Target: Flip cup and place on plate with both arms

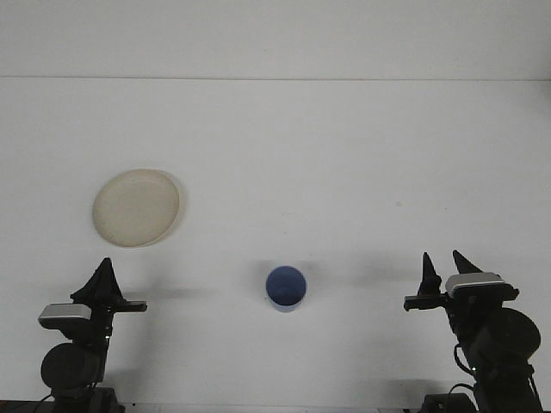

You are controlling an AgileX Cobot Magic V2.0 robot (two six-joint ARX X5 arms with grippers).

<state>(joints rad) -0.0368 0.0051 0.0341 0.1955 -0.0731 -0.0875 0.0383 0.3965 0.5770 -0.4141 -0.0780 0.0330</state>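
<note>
You face a white tabletop seen from above; the blue cup stands near the front edge, between your two arms, its mouth appearing to face upward; the cream plate lies beyond the left gripper, slightly to its inner side. The right gripper sits well apart from the cup, its two fingers spread, empty. The left gripper's fingers overlap in this view; you cannot tell their spacing. Approach the cup level from its side, grip the wall mid-height, and avoid tipping it.
</note>
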